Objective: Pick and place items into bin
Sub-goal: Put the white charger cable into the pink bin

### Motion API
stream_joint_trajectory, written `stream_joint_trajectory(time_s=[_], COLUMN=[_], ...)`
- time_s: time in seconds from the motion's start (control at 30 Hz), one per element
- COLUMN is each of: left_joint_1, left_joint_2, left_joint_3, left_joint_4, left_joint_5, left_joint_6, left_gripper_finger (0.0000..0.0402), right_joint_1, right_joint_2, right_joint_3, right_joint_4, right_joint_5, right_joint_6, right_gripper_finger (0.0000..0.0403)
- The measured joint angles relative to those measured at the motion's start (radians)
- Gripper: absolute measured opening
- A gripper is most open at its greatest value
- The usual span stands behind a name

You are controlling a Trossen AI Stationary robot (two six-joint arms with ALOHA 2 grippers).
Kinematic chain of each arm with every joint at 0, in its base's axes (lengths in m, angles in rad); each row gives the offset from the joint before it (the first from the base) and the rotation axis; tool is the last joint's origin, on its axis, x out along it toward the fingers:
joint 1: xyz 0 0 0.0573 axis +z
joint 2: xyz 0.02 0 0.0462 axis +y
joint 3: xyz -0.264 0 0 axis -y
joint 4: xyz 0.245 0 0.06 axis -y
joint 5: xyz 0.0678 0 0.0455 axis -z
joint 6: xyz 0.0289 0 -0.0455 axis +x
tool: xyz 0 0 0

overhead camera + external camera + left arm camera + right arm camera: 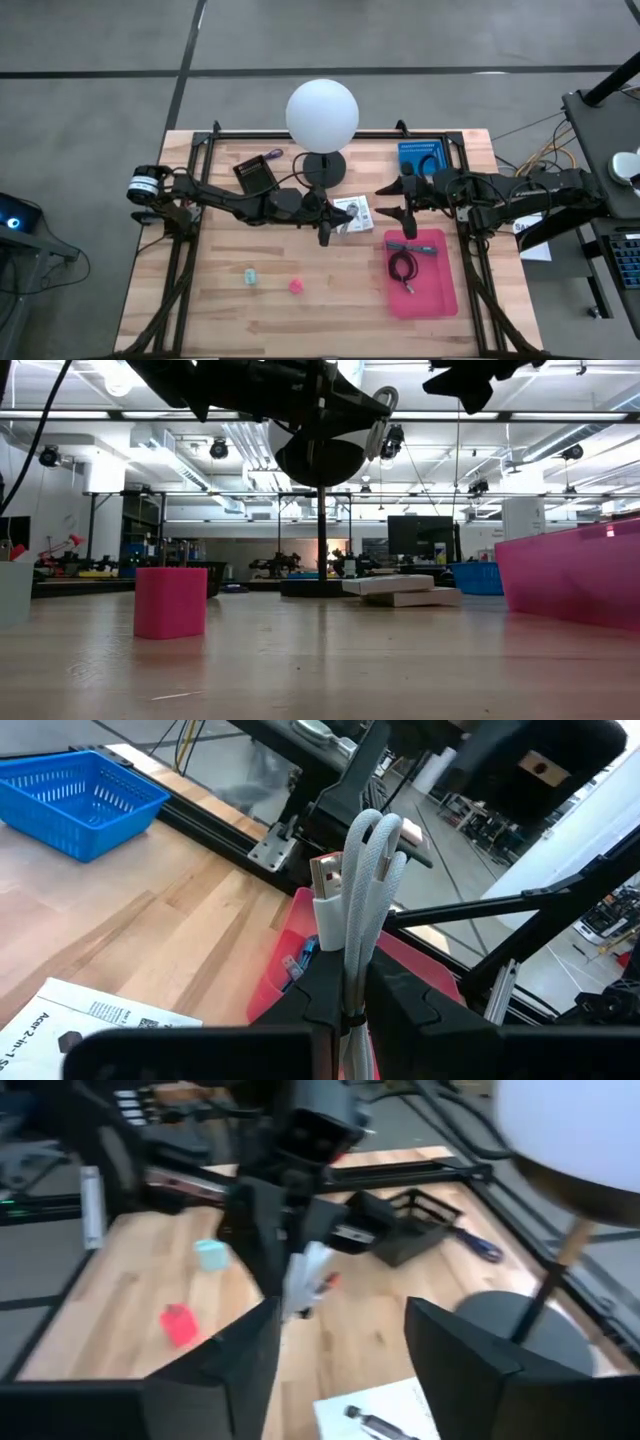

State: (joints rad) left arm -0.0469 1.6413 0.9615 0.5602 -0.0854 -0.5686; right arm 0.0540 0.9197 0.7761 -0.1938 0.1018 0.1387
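My left gripper (325, 228) reaches in from the table's left to mid-table and is shut on a white bundled cable with a USB plug (365, 880). It is raised over the white printed card (352, 213). My right gripper (388, 202) hangs open and holds nothing, above the table just beyond the far end of the pink bin (440, 290). In the bin lie a dark coiled cable (403, 266) and a teal pen (410, 246). A green block (251, 277) and a pink block (296, 286) rest on the wood nearer the front. A purple-handled screwdriver (272, 154) lies at the back. My left gripper pinches the cable bundle's lower part (352, 955) between its two fingers (405, 1005). The looped end and the plug stick out past the fingertips. The fingers come about level from the table's left, and the bundle is lifted clear of the table.
A white globe lamp (322, 112) on a black base stands at the back centre, close behind both grippers. A black box (255, 173) sits at the back left and a blue basket (420, 157) at the back right. Black frame rails run along both table sides.
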Motion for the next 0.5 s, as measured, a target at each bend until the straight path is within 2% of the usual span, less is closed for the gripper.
stream_joint_trajectory(time_s=[0.13,0.5], left_joint_1=[0.002,0.003], left_joint_2=[0.0,0.0], left_joint_3=[0.001,-0.001], left_joint_4=[0.0,0.0], left_joint_5=[0.0,0.0], left_joint_6=[0.001,0.0], left_gripper_finger=[0.0013,0.0013], right_joint_1=[0.0,-0.003], right_joint_2=[0.003,0.15], right_joint_3=[0.0,-0.003], right_joint_4=[0.007,0.116], right_joint_5=[-0.053,-0.058], right_joint_6=[0.0,-0.011], right_gripper_finger=[0.0227,0.0238])
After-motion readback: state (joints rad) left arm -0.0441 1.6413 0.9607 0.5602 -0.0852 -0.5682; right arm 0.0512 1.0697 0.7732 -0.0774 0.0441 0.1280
